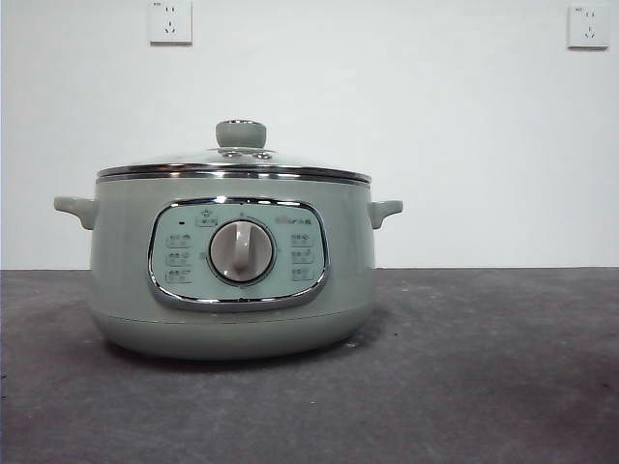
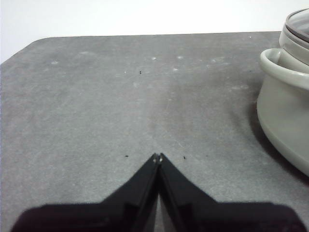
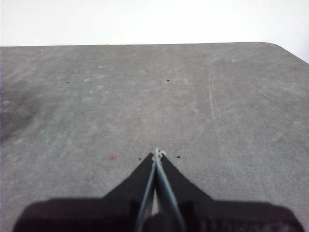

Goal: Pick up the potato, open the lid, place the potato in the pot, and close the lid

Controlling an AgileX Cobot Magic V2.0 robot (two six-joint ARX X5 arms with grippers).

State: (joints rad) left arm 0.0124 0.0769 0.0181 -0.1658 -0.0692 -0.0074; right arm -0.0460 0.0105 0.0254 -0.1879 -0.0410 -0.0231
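Room: plain white wall [image 1: 387, 116] behind the table, with two white wall sockets [image 1: 170, 21] high up.
Surface: dark grey matte tabletop [image 1: 484, 367], faintly scuffed and speckled, with a rounded corner in each wrist view.
Pot: large round sage-green electric cooking pot [image 1: 232, 261], smooth and glossy, standing on the table with two small side handles, a chrome-framed control panel [image 1: 239, 253] and a central dial [image 1: 241, 251].
Lid: shallow clear glass dome with shiny steel rim and sage-green round knob [image 1: 234, 162], seated closed on the pot.
Potato: not visible in any view.
Left gripper [image 2: 158, 157]: black jaws pressed together, holding nothing, over bare table beside the pot.
Right gripper [image 3: 157, 154]: jaws closed tip to tip, empty, over bare table.
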